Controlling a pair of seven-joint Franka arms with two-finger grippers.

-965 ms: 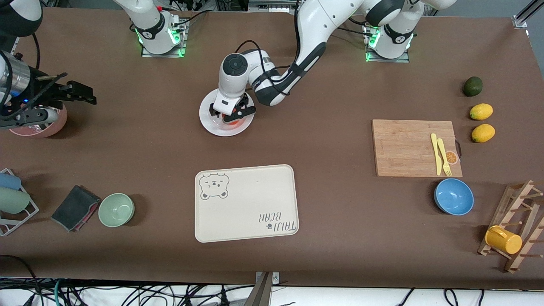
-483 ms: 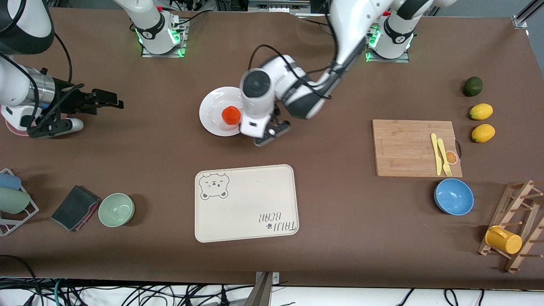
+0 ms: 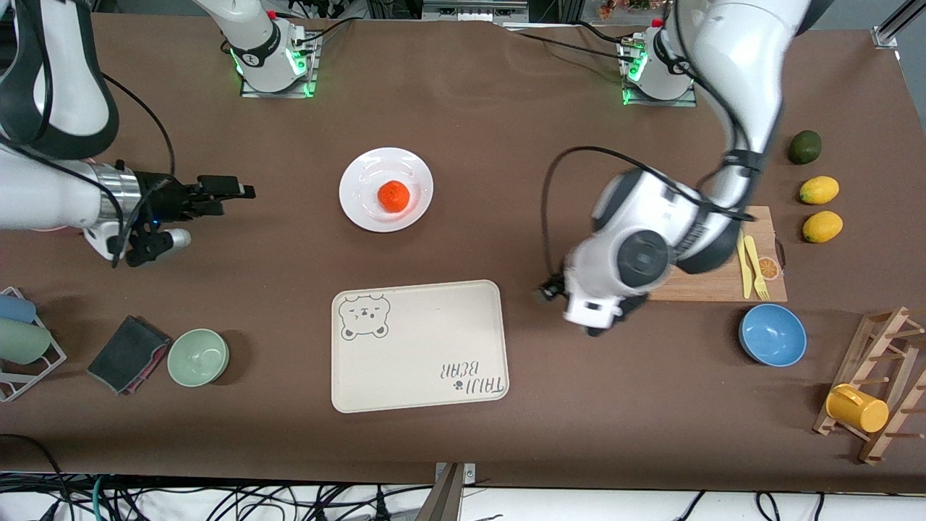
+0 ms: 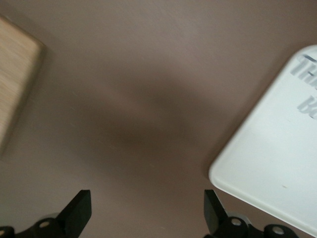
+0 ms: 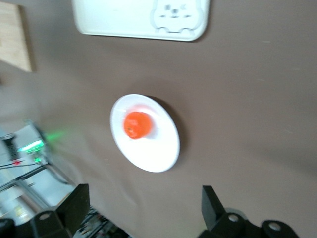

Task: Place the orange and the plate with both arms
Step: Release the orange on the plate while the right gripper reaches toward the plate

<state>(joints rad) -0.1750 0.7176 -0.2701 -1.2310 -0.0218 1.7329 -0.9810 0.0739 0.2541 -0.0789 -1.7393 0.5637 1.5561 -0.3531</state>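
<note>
a: looking at the front view, i see the orange [image 3: 394, 196] sitting in the middle of the plate [image 3: 367, 171], and the plate rests on the desk [image 3: 506, 130] about midway between its two ends, closer to the edge where the bases stand than the bear tray [image 3: 434, 340] is.

b: where's the left gripper [image 3: 579, 312]?

a: i have it up in the air over bare desk, between the bear tray's corner and the cutting board [image 3: 680, 246]. its wrist view shows both fingers [image 4: 79, 210] spread wide with nothing between them, only brown surface below, the tray's rounded corner [image 4: 267, 158] off to one side and a corner of the board [image 4: 15, 74] at the other.

b: and the right gripper [image 3: 228, 189]?

a: i see it hovering over the desk toward the right arm's end, well apart from the plate and pointing toward it. its fingers [image 5: 74, 206] are wide apart and empty too; its camera looks across at the plate [image 5: 158, 148] with the orange [image 5: 137, 124] on it, and the bear tray [image 5: 119, 17] lies past that.

b: anything else close by?

a: near the cutting board i see a blue bowl [image 3: 772, 335] closer to the front edge, and yellow cutlery [image 3: 750, 262] lying on the board. two lemons [image 3: 820, 208] and a dark green fruit [image 3: 804, 147] sit near the desk's edge at the left arm's end. a green bowl [image 3: 198, 357] and a folded cloth [image 3: 129, 354] sit toward the right arm's end, near the front edge.
</note>
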